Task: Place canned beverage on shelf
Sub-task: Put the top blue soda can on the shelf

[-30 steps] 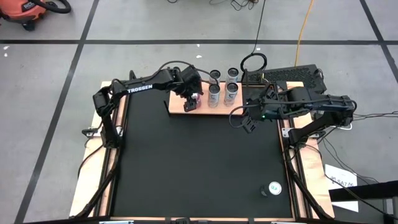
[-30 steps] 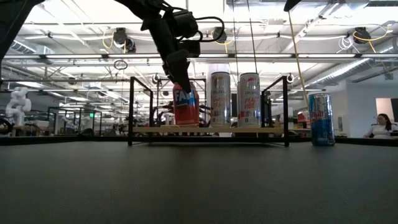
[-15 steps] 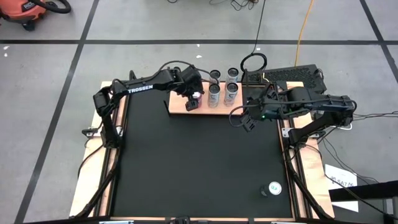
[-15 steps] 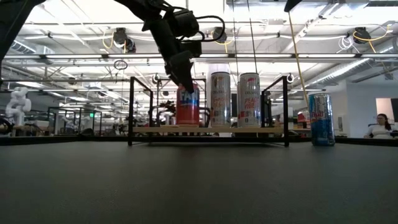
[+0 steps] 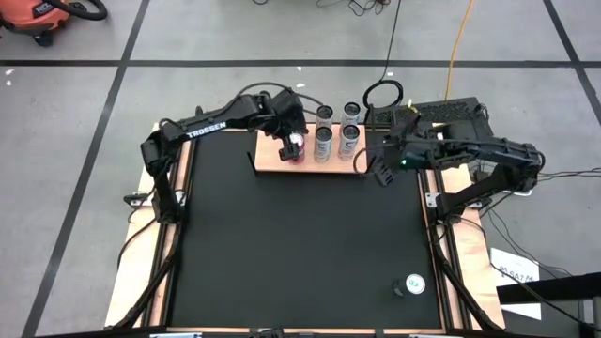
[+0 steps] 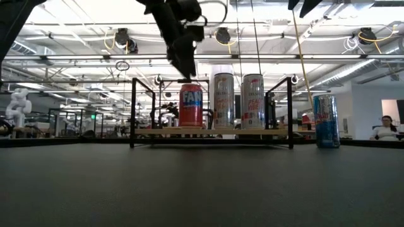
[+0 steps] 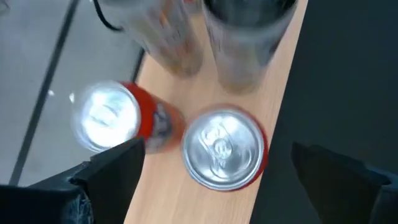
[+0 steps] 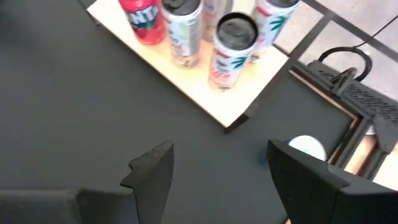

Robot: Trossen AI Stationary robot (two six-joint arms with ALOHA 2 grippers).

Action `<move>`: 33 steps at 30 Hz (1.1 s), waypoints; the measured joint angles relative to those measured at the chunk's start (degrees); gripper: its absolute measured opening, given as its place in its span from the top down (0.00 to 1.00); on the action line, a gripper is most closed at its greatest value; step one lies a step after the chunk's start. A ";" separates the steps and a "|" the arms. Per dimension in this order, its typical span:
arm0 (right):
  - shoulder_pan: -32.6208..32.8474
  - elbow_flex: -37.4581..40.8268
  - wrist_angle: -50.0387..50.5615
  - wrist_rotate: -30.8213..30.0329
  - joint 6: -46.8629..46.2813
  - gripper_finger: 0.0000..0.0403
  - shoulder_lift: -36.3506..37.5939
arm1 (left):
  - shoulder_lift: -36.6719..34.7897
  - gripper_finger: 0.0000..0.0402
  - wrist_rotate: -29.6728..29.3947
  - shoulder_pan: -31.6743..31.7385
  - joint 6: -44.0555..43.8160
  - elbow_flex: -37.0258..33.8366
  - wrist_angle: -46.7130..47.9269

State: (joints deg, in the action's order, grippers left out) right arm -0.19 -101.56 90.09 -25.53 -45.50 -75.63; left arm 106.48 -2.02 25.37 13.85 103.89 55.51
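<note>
A red can [image 6: 191, 105] stands upright on its base on the shelf [image 6: 214, 131], a small light-wood board [image 5: 272, 160] with black uprights at the table's far edge. My left gripper [image 6: 184, 69] is open and hangs just above the can, clear of it. In the left wrist view its fingers stand wide on either side of the can's silver top [image 7: 224, 148]. A second red-sided can [image 7: 109, 118] stands beside it on the board. My right gripper [image 5: 380, 174] is open and empty above the table, right of the shelf.
Several tall slim cans [image 5: 324, 141] [image 5: 349, 134] stand on the shelf right of the red can, with black posts [image 6: 133, 112] [image 6: 291, 112] at the corners. A blue can [image 6: 326, 121] stands on the table. Another can top [image 5: 413, 284] shows near the front right corner.
My left gripper has set the tilted red can upright on the shelf board, let go and gone up clear of it. My right gripper has moved a little toward the far edge.
</note>
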 joint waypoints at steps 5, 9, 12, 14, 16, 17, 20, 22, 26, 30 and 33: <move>-6.47 0.53 -0.14 4.33 5.26 0.39 1.21 | -3.77 0.01 -0.02 0.00 -1.33 3.11 -1.07; -11.10 5.82 -0.03 8.00 7.62 0.39 3.41 | -8.60 0.01 0.01 -0.05 -4.45 2.99 -4.19; -13.01 12.68 -0.07 12.42 7.62 0.39 5.62 | -12.47 0.01 0.04 -0.99 -7.61 1.99 -6.40; -12.91 17.07 0.02 16.50 5.56 0.39 7.46 | -14.35 0.01 0.05 -2.47 -8.98 1.26 -7.12; -11.72 20.33 -0.11 20.44 2.28 0.39 9.22 | -15.85 0.01 0.08 -4.43 -10.26 0.63 -6.96; -10.70 21.55 -0.22 22.09 0.16 0.39 10.08 | -16.36 0.01 0.09 -5.67 -10.69 0.55 -6.76; -6.65 22.82 -1.08 25.73 -7.13 0.39 12.20 | -17.37 0.01 -0.88 -9.87 -12.04 0.53 -7.06; -3.13 22.82 -2.26 26.84 -13.02 0.39 13.37 | -17.61 0.01 -3.61 -13.12 -12.05 0.53 -6.82; 4.51 22.82 -3.49 28.86 -24.56 0.39 13.55 | -17.60 0.01 -11.59 -18.58 -12.05 0.49 -4.85; 9.76 22.82 -1.88 21.24 -30.80 0.39 11.99 | -17.60 0.01 -17.34 -22.09 -13.25 0.45 -2.35; 8.66 22.84 -0.10 9.14 -33.01 0.39 11.29 | -17.60 0.01 -18.08 -23.37 -14.49 0.44 -2.53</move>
State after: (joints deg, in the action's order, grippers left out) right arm 8.47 -78.72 90.00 -16.39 -78.51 -64.33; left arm 88.88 -20.10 2.00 -0.64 104.33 52.98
